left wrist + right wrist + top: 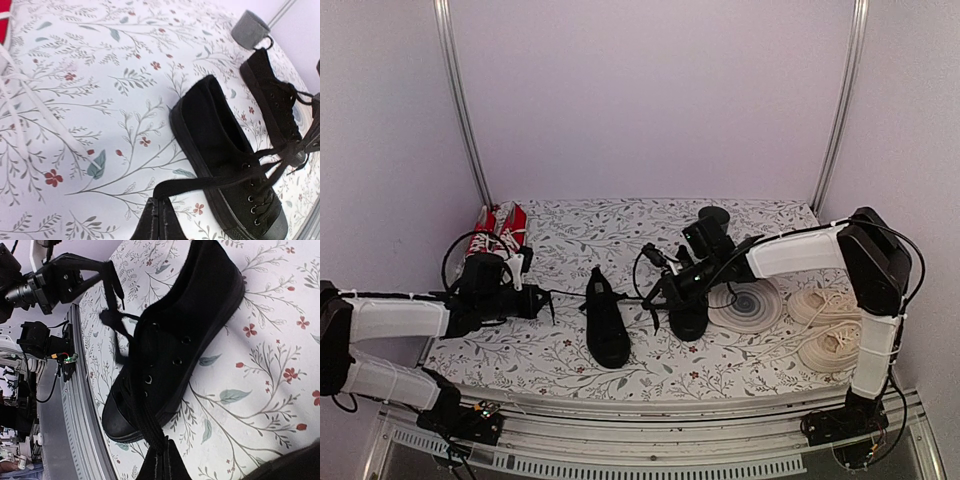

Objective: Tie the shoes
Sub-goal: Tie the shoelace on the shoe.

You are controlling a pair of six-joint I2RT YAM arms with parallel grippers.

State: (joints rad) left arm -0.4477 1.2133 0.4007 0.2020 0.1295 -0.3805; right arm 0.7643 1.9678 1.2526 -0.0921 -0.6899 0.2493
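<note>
Each pincer, left (159,220) and right (162,462), is clamped on a thin black lace (200,184) of the left all-black low-top sneaker (606,318).

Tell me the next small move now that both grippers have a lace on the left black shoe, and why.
Probably draw the left gripper and right gripper gently apart. Each is shut on a lace of the near black shoe, and the laces look crossed over the eyelets but still loose, so outward tension should snug the crossing.
</note>
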